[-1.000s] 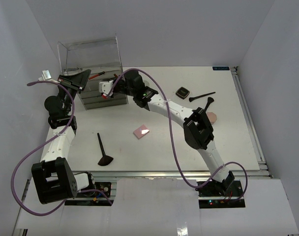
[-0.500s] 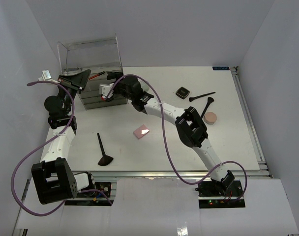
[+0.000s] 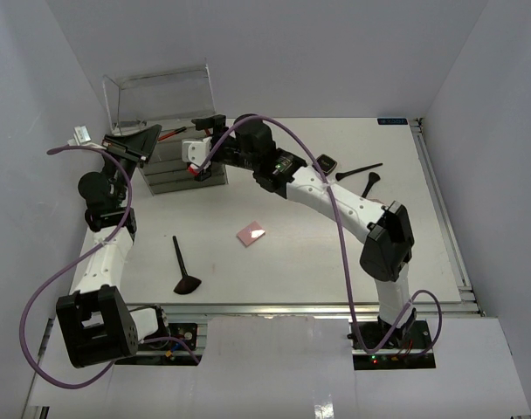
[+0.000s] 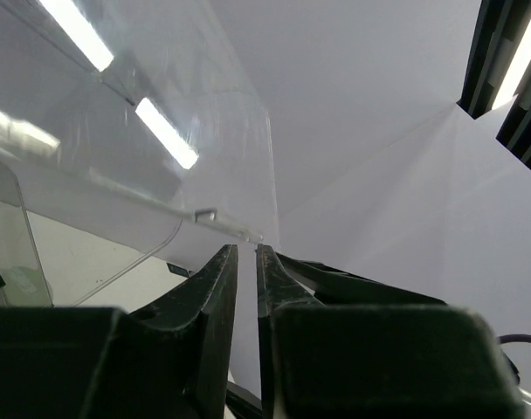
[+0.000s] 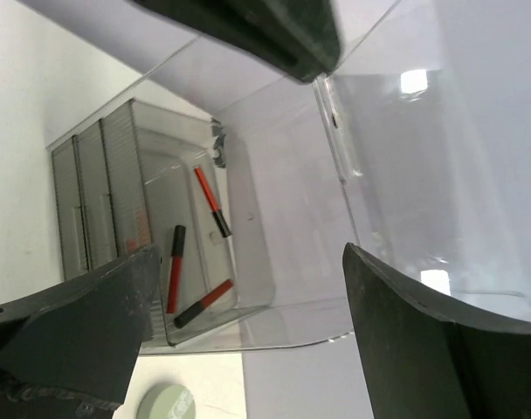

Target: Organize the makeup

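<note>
Sticks (image 5: 174,266) of red and black, three in all, lie in the top tray (image 5: 196,314) of the clear drawer box (image 3: 182,170), which stands at the far left corner of the surface (image 3: 318,253). One of them also shows through the clear wall from above.

The left hand (image 3: 130,140) reaches in from the box's left side. Its fingers (image 4: 222,271) are nearly together, and by the look of both wrist views they pinch the edge of the raised lid (image 3: 161,92). That grip seems meant to keep the tray open so the other arm can get in from the front.

The right hand (image 3: 198,140) hovers at the mouth of the box under that lid. Its fingers (image 5: 91,323) are spread wide with nothing between them, and the sticks lie just below.

Most of the makeup is not yet put away:
- The pink compact (image 3: 251,233) sits mid-surface.
- A long brush (image 3: 182,266) lies toward the near left.
- The black compact (image 3: 325,162) and two brushes (image 3: 360,169) lie toward the far right, well apart from the box.
- A round jar (image 5: 165,403) rests on the surface just to the right of the drawers. It shows only in the right wrist view.

Sorting looks well short of halfway.
</note>
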Tool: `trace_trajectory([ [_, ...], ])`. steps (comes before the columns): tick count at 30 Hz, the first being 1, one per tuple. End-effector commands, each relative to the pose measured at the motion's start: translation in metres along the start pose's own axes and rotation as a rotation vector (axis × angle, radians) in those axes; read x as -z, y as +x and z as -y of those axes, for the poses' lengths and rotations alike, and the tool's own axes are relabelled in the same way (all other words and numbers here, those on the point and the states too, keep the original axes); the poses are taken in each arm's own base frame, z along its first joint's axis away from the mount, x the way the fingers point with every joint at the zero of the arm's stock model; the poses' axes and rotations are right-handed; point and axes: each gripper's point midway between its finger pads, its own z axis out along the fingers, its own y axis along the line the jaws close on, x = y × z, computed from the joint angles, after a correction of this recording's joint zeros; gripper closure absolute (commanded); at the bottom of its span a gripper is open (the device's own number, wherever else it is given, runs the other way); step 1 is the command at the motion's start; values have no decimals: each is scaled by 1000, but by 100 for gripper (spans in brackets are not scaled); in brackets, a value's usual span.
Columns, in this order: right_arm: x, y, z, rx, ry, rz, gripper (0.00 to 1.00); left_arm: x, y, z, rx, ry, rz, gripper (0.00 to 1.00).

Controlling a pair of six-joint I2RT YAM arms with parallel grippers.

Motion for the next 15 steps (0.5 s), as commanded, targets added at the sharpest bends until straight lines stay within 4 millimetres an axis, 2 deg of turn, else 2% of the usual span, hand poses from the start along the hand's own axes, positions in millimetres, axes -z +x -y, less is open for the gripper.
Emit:
trace_trajectory([
  [1,11,7,5,-3,70,-62,8,8,-5,7,-32,1,33,73],
  [7,19,-1,-6,21,65,-84,7,11,-2,3,-25,-18,28,70],
  [10,24,4,-9,14,65,-108,6,19,5,-4,-25,-48,17,62],
  [14,46,15,-29,-34,0,-176,4,49,27,-29,-51,-136,-8,56],
  [15,52,17,-43,-86,-59,-181,3,63,37,-44,-50,-181,-10,55],
])
